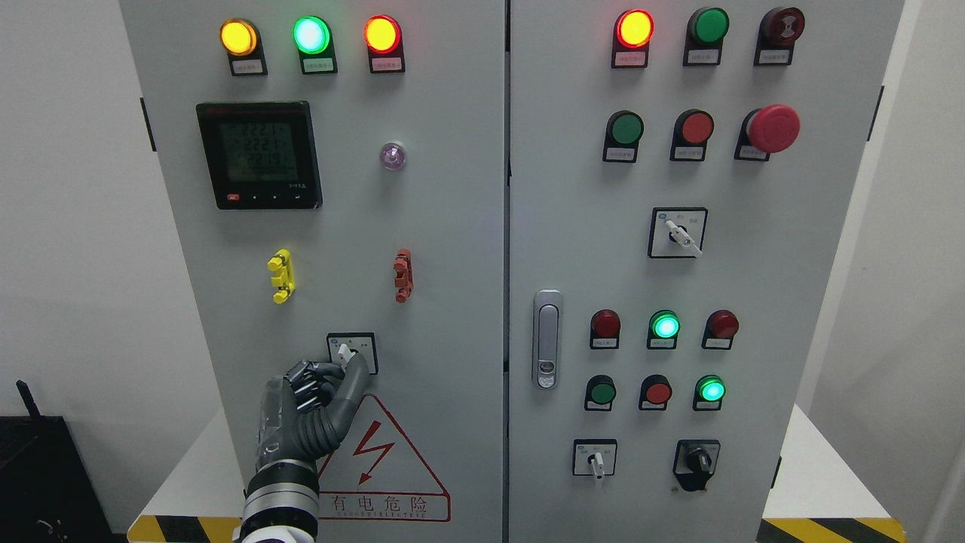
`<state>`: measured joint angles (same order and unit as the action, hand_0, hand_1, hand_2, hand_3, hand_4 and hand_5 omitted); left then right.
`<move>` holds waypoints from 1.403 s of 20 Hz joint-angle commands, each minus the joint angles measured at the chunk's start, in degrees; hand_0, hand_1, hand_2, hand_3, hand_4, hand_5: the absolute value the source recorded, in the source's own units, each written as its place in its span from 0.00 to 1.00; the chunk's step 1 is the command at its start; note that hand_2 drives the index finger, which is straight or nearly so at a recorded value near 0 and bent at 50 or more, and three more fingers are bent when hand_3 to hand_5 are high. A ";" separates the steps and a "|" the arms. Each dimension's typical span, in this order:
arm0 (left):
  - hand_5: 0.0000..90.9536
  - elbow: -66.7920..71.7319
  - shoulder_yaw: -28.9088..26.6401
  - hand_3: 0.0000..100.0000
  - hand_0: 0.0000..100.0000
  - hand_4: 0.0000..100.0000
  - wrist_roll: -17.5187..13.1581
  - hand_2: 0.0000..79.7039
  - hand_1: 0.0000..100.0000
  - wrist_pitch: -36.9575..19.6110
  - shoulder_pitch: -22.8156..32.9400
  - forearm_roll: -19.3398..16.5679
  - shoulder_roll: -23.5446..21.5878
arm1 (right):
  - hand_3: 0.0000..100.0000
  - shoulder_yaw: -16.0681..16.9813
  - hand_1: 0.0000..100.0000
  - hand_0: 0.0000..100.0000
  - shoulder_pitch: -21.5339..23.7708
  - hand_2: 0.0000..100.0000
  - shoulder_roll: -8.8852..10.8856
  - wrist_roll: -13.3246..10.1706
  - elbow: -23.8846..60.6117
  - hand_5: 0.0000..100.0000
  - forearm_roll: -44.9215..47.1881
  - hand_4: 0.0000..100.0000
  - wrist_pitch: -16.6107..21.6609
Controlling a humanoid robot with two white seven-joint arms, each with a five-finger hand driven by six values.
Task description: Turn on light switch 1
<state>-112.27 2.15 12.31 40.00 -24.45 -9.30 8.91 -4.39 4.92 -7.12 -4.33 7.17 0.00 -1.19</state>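
Left hand (313,411) fingertip touches switch (344,352).

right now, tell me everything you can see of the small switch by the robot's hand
The switch is a small white lever on a square black-framed plate with tiny labels, low on the left door above the red warning triangle. The lever tilts up-left. The left hand reaches up with one extended finger at the lever; contact looks likely.

The left hand (313,407) covers the lower left corner of the switch (351,353) plate and part of the warning triangle (381,452). Whether its fingertips touch the knob cannot be told. Its arm is cut off at the bottom edge. The small labels (247,66) under the lamps are too small to read. The meter (259,154) digits are blurred.
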 commanded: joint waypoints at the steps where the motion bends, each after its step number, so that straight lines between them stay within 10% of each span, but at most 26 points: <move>1: 0.95 -0.06 -0.04 0.93 0.56 0.91 1.23 0.76 0.64 -0.18 0.02 -0.02 -0.04 | 0.00 0.00 0.00 0.00 0.00 0.00 0.00 0.02 0.04 0.00 1.41 0.00 -0.04; 16: 0.95 -0.06 -0.04 0.94 0.60 0.91 1.23 0.76 0.55 -0.18 0.02 0.07 -0.04 | 0.00 0.00 0.00 0.00 0.00 0.00 0.00 0.02 0.04 0.00 1.41 0.00 0.05; 28: 0.95 -0.06 -0.04 0.94 0.44 0.91 1.14 0.76 0.49 -0.18 0.02 0.34 -0.04 | 0.00 0.00 0.00 0.00 0.00 0.00 0.00 0.02 0.04 0.00 1.41 0.00 -0.04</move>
<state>-112.32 2.07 13.75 39.81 -24.43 -9.14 8.87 -4.39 4.92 -7.12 -4.33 7.20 0.00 -1.18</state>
